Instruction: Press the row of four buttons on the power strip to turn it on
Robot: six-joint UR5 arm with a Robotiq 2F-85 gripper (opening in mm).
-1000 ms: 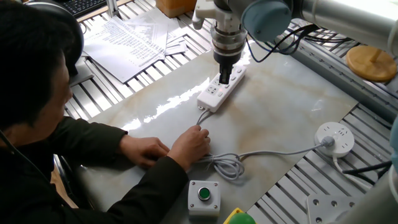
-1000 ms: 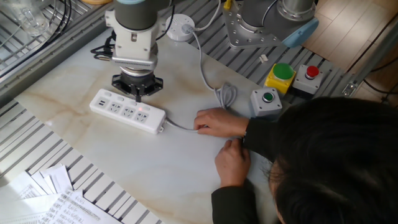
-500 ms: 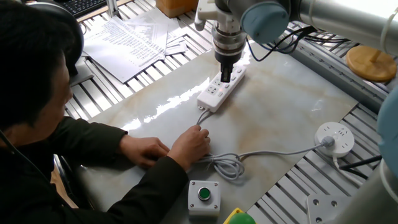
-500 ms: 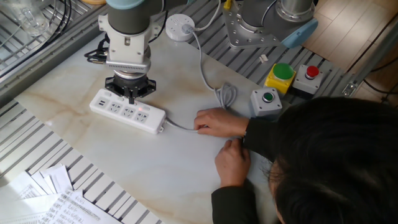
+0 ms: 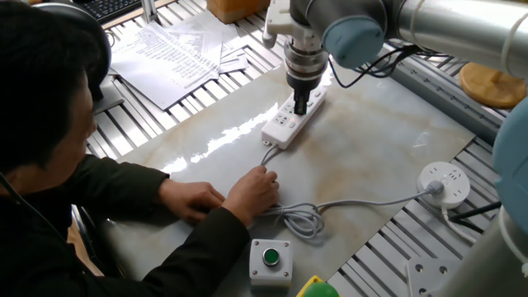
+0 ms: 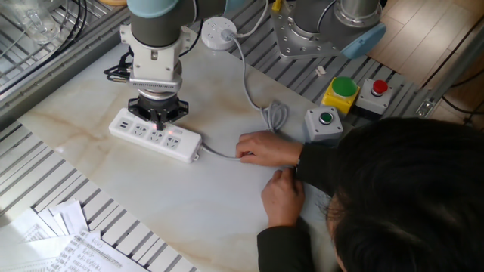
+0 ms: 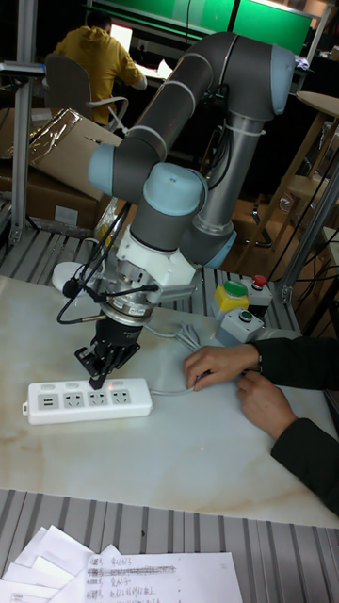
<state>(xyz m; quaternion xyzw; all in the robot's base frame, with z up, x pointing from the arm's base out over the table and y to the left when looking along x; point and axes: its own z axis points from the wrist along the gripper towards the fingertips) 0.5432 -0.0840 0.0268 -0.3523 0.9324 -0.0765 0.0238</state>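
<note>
Power strip (image 6: pixel 155 136) beside person's fingers (image 6: pixel 249 147)

arm (image 7: pixel 188 104): grey tubes; pale blue joint caps; black hand (image 7: pixel 98 379)

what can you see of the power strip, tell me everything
The power strip is a long white plastic bar lying flat on the marble-look tabletop. Its top carries several socket groups in a row, and a small red light glows near one long edge. A light grey cable leaves one short end and runs under a person's hand. The tool is down on its switch edge, partly covering it.
</note>
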